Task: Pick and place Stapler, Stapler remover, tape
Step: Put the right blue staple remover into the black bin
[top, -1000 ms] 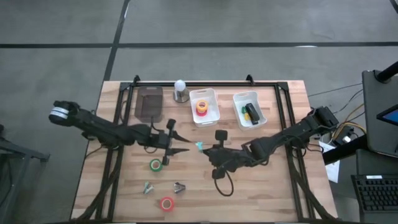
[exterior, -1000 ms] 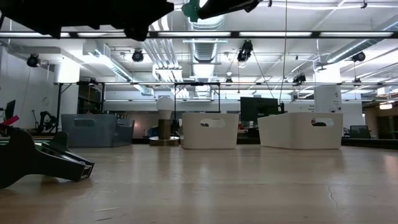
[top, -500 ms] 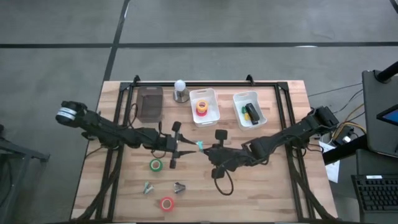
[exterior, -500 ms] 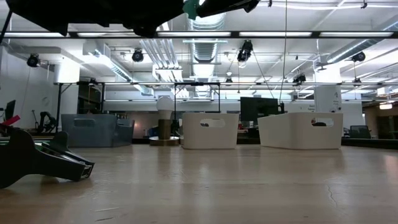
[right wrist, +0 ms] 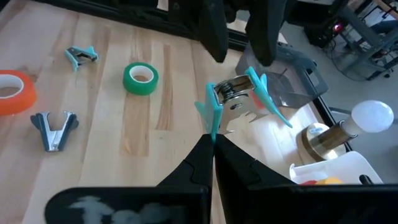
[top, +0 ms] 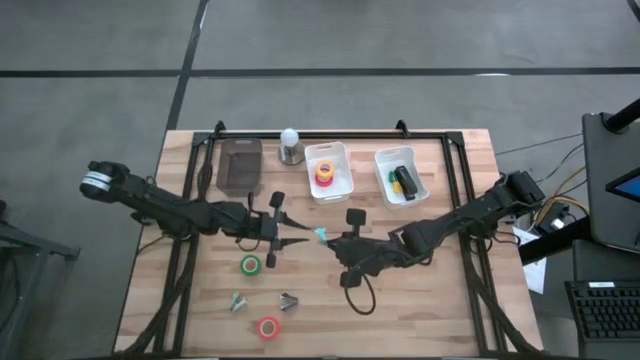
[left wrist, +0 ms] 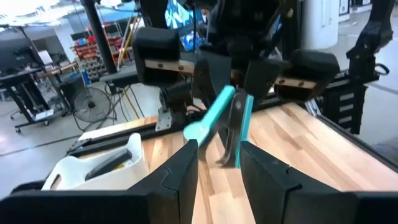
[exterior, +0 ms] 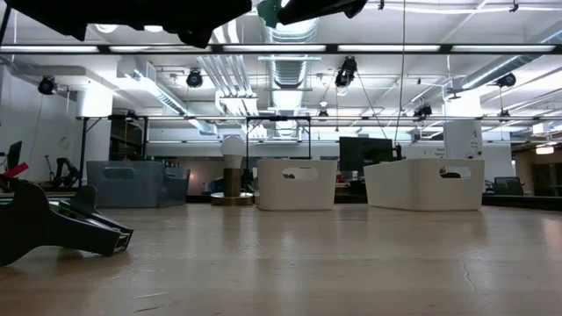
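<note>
A teal stapler remover (top: 321, 235) is in the middle of the high view, lifted above the wood. Green tape (top: 250, 265) lies flat lower left of it, red tape (top: 268, 327) near the bottom edge. Two more removers (top: 238, 301) (top: 289, 301) lie between them. A dark stapler (top: 404, 181) lies in the upper right white bin.

Table centre: right gripper (top: 328, 238) pinching a staple remover (top: 320, 235), left gripper (top: 297, 237) just left of it, tips facing. Nearer the front edge: a tape roll (top: 250, 265), two more removers (top: 238, 301) (top: 289, 301), another roll (top: 268, 327). Three bins (top: 240, 166) (top: 329, 171) (top: 401, 176) line the back.
</note>
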Motion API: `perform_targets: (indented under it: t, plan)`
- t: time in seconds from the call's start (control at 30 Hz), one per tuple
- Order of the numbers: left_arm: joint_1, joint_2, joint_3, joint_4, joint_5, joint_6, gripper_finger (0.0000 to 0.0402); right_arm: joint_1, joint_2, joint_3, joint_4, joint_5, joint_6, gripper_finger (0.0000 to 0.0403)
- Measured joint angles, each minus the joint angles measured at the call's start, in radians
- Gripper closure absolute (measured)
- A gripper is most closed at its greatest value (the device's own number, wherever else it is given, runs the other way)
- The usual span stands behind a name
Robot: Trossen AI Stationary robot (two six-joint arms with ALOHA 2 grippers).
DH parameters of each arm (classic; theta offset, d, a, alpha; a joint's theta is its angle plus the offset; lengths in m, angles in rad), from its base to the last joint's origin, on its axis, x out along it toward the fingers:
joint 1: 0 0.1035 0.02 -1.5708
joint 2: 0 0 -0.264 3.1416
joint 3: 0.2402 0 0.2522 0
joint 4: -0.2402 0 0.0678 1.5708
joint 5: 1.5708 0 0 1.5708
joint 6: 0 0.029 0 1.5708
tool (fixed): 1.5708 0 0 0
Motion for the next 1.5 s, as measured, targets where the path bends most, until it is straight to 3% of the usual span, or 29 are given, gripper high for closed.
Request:
perform_targets:
  t: [0.4,1.07,1.5]
  plan:
    - [0.001,0.078,0.004,0.129,-0.063,0.002,0.028,0.0,0.0,-0.002,0.029,-0.028,-0.008,0.0394]
    - [0.0,0.08,0.003,0.123,-0.04,0.002,0.0281,-0.01,0.0,-0.002,0.03,-0.03,-0.004,0.0394]
    - [0.001,0.08,0.004,0.123,-0.035,0.001,0.0377,-0.013,0.001,-0.003,0.034,-0.05,-0.004,0.0394]
